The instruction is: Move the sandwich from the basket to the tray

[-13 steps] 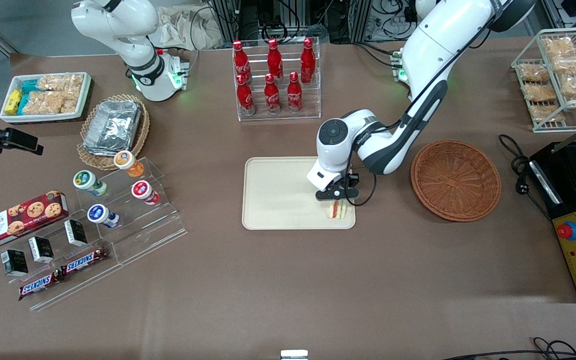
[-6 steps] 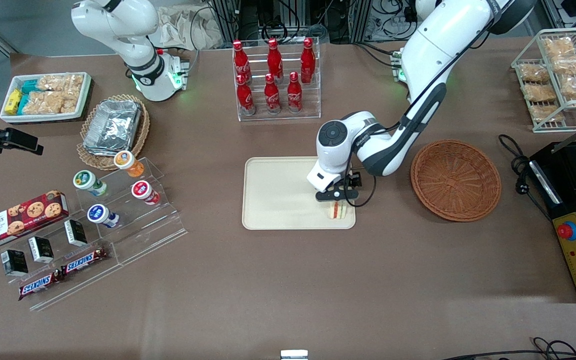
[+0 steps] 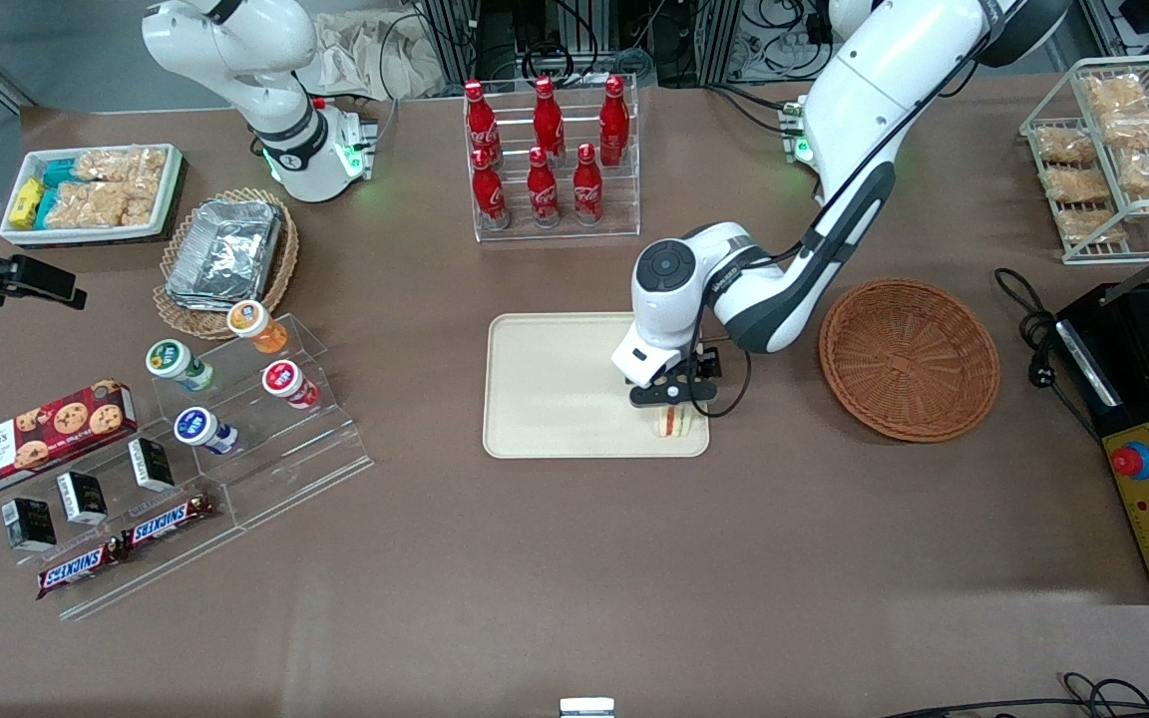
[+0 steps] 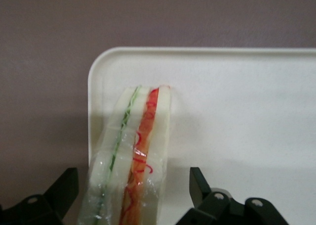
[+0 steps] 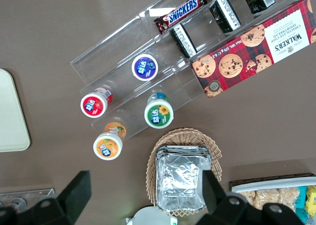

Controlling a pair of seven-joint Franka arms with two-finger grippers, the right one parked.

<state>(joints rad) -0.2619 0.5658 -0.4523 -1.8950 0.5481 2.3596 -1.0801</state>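
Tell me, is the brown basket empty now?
Empty. The basket shows only bare weave; the sandwich stands on the tray, between the open gripper's fingers.

The sandwich (image 4: 133,156) stands on edge on the tray (image 4: 237,111), close to one rounded corner, its layered side facing the camera. There is a green line of filling and an orange-red one, between pale bread slices, all under clear wrap that glints near the gripper (image 4: 133,195). The gripper hangs right over the sandwich with its two dark fingers (image 4: 202,190) spread wide, one on each side, and a clear gap between each finger and the bread. Neither finger touches the wrap. Around the tray's rim lies the brown table (image 4: 49,62).
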